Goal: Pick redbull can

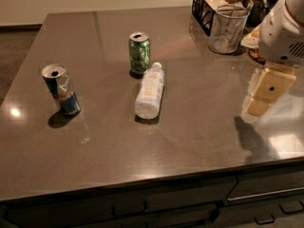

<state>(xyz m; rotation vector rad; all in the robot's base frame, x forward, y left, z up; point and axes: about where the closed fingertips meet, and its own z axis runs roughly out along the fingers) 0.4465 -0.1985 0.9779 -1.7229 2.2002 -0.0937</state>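
The redbull can (pixel 61 89) stands upright but leaning a little on the left part of the brown counter (pixel 199 127). It is slim, blue and silver with red marks, and dented. My gripper (pixel 261 96) hangs over the counter's right side, far to the right of the can, with its tan fingers pointing down. Nothing shows between the fingers.
A wider green can (pixel 139 52) stands upright at the middle rear. A white plastic bottle (pixel 150 91) lies on its side just in front of it. A wire mesh cup (pixel 228 29) and a black wire basket (pixel 211 6) stand at the back right.
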